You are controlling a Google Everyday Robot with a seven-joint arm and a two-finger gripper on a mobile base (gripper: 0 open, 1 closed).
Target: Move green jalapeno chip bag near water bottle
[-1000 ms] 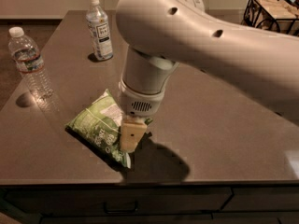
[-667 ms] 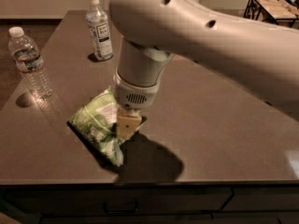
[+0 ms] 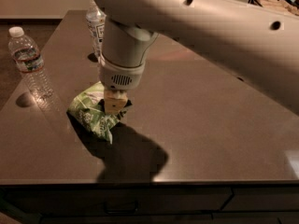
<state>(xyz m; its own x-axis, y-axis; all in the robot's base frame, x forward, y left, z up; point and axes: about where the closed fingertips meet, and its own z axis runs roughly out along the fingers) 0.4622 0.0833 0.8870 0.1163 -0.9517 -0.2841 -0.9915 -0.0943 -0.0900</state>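
The green jalapeno chip bag is a wrinkly light-green foil bag at the front left of the dark table. My gripper comes down from above and is shut on the bag's right edge. The bag hangs crumpled from it, with a shadow under it. The water bottle, clear and ribbed with a white cap and reddish label band, stands upright at the table's left edge, to the left of the bag and apart from it.
A second bottle with a large white printed label stands at the back, partly behind my arm. My big white arm covers the upper right of the view. The table's front edge is close below the bag.
My gripper has moved left and a little towards the back, carrying the chip bag with it. The bag has gone from lying flat to bunched up. Both bottles have stayed put.
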